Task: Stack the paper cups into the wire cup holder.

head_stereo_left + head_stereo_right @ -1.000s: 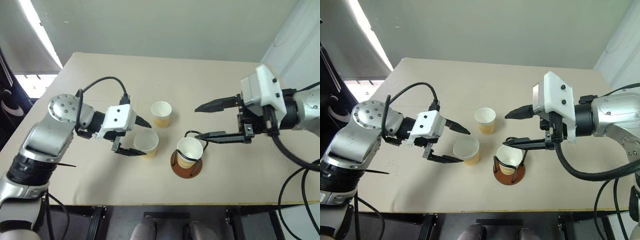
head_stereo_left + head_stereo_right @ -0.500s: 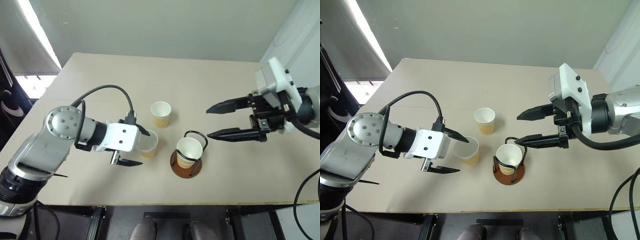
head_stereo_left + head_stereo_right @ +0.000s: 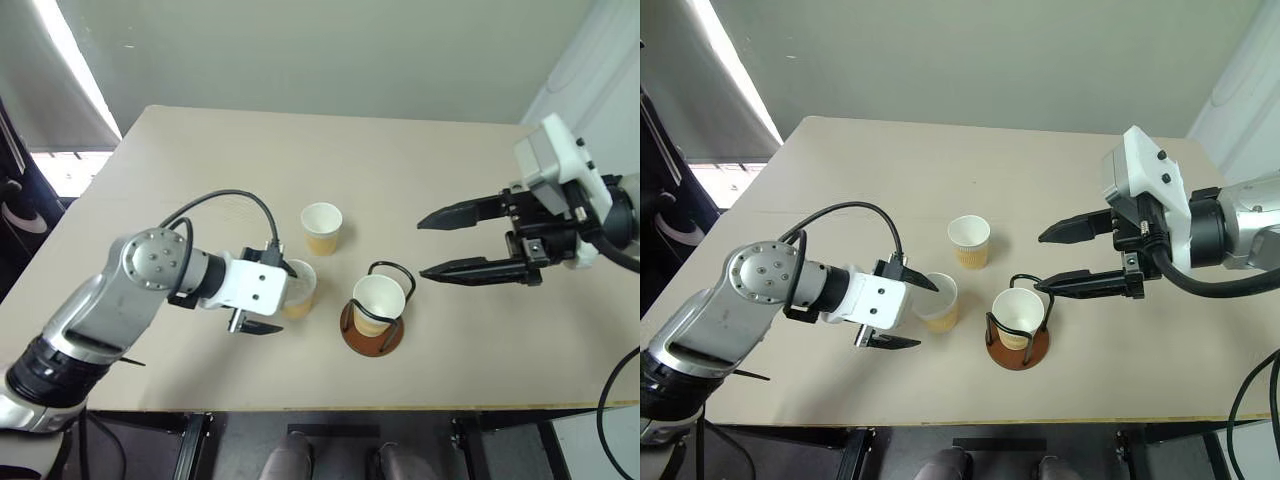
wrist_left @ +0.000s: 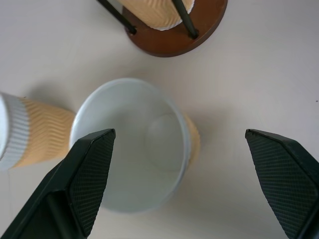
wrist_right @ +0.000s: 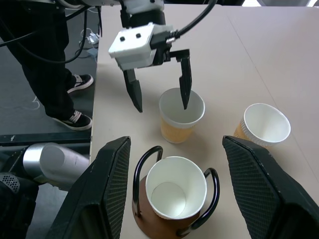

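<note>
Three tan paper cups stand on the beige table (image 3: 200,160). One cup (image 3: 379,300) sits inside the wire cup holder (image 3: 372,338), black loops rising from its brown disc base. A second cup (image 3: 322,226) stands farther back. My left gripper (image 3: 277,298) is open and low over the third cup (image 3: 300,287); that cup (image 4: 134,164) lies between its fingers (image 4: 89,169), close to one and far from the other. Right of the holder, my right gripper (image 3: 421,246) hangs open and empty above the table, pointing left.
The table's front edge (image 3: 330,408) runs close below the holder. A person's legs and shoes (image 5: 75,84) stand beside the table. Bare tabletop stretches across the far half and the right side.
My left gripper has sunk and closed in on the near cup, so its open fingers now flank it. The right gripper has drawn back a little to the right, away from the holder.
</note>
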